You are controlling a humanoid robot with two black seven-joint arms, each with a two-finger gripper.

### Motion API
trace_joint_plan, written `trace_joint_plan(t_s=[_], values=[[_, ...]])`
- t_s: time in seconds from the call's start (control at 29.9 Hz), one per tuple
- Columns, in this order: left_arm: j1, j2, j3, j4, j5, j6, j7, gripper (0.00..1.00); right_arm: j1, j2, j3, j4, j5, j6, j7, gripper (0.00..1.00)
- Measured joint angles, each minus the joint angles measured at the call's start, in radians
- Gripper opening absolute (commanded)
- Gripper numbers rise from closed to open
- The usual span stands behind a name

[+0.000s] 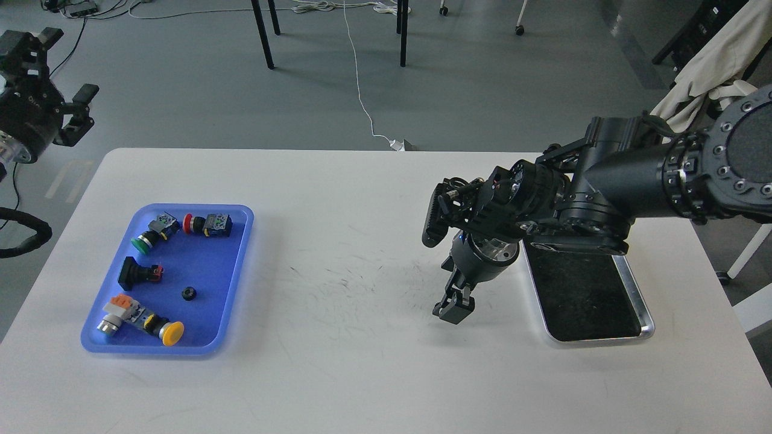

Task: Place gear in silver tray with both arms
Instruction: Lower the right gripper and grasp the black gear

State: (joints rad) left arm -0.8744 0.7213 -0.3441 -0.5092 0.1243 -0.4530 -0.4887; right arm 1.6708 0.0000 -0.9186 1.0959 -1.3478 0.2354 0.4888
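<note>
Your right gripper [453, 308] hangs low over the table in the middle of the frame, fingers pointing down and close together. You cannot tell if they hold a gear; none shows there. The silver tray [603, 339] sits just to the right of those fingers, so the next move probably goes that way. A small black gear [189, 293] lies just right of the middle in the blue tray [151, 351]. Your left gripper [57, 78], upper left, is spread wide and holds nothing.
</note>
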Motion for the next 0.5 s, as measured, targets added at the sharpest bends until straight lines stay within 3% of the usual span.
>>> trace_joint_plan(t_s=[0.5], values=[[0.003,0.003,-0.001,0.006,0.000,-0.003,0.000,0.98,-0.008,0.000,0.009,0.043,-0.017,-0.009,0.000,0.88]])
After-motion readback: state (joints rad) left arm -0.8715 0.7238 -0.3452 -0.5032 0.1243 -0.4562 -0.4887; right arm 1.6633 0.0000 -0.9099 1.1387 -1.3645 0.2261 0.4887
